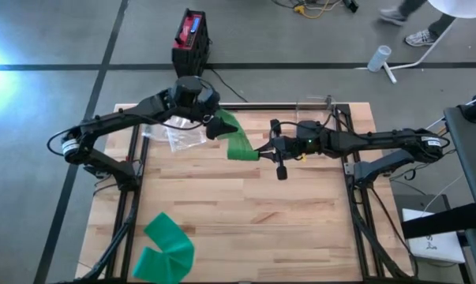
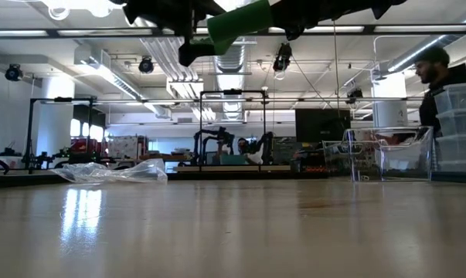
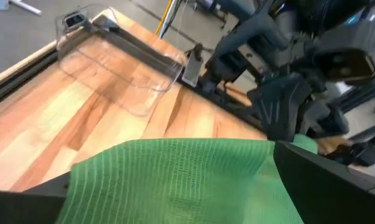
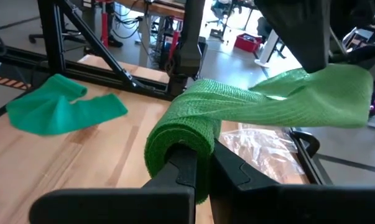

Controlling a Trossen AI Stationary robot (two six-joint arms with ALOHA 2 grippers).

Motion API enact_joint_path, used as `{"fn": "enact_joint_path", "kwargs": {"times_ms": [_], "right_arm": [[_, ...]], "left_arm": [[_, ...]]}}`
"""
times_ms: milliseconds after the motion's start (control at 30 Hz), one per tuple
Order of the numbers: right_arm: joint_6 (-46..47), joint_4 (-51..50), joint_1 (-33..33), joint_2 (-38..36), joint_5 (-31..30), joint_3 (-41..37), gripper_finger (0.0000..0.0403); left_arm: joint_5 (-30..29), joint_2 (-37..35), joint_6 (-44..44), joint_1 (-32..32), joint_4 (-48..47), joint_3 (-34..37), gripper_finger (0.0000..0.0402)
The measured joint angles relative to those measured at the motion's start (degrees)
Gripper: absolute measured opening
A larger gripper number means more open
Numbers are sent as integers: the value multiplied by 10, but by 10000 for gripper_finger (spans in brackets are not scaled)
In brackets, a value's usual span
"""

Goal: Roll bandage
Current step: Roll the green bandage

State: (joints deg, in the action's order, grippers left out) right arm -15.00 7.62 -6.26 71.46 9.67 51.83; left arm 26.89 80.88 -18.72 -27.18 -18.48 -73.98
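Green bandage (image 1: pixel 239 142) midair: right hand (image 1: pixel 263 151) clamps rolled end, left hand (image 1: pixel 216 126) wide around tail.

Both arms raised and reaching inward, wrists meeting mid-span. Right gripper (image 4: pixel 199 163) with fingers (image 4: pixel 181 165) pinched tight together, green bandage (image 4: pixel 193 124) wrapped over their tips. Left gripper (image 1: pixel 215 125) with fingers spread wide, bandage strip between them.

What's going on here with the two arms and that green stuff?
The two arms hold a green bandage in the air over the middle of the table. The right gripper is shut on its rolled end, and the left gripper, jaws wide, has the loose end between them. A second green bandage lies at the table's near-left corner.
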Motion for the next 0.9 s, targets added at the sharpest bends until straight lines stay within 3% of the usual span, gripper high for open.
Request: {"fn": "enact_joint_path", "kwargs": {"times_ms": [167,333,600,700,900], "right_arm": [[0,1,1,0,39,0,8],[12,4,0,0,92,0,8],[38,12,0,-8,98,0,8],[38,12,0,-13,99,0,8],[39,13,0,-32,98,0,8]], "left_arm": [[-84,1,54,-13,-5,-6,364],[-123,1,100,-47,-5,-2,375],[-80,-3,129,-58,9,25,373],[-40,-15,121,-46,64,67,365],[-37,-77,107,-37,207,187,355]]}}
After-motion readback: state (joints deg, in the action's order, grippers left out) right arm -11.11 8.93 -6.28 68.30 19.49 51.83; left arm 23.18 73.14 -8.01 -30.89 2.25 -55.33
